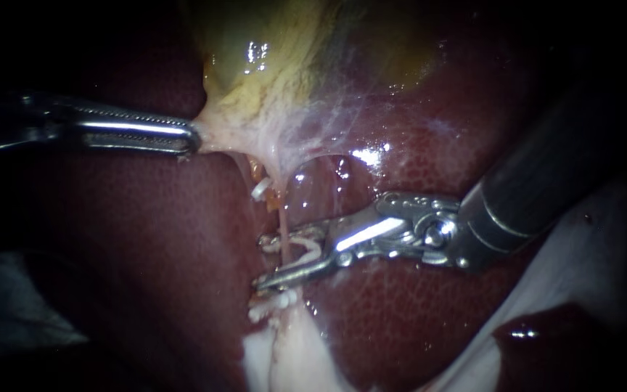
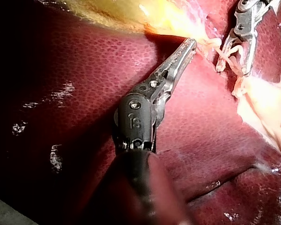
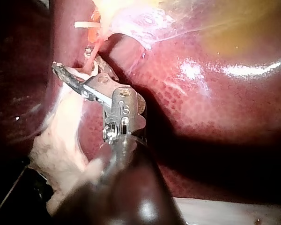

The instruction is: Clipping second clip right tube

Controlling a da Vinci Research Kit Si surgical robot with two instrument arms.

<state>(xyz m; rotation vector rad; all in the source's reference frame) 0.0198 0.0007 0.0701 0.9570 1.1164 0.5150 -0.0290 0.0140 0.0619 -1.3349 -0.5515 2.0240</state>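
White clip (image 1: 312, 250) sits loaded in the wide-spread end effector of my right instrument (image 1: 261, 261), straddling the tube (image 1: 282, 218) over the liver (image 1: 146, 254), left instrument (image 1: 191, 138) clamped on the gallbladder (image 1: 270, 65) neck holding it taut, so I'd get both tips past the tube, square up, squeeze slowly.

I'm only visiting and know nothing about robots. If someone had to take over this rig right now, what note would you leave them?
Left tool: jaws shut on the gallbladder, holding its tissue taut.
Right tool: jaws stand apart with a white clip seated between them, straddling the thin tube.
Done: an upper clip and lower clips are already in place near the jaws.
Left: the white clip is not yet squeezed onto the tube. It probably needs closing, then the right tool can let go and back out.
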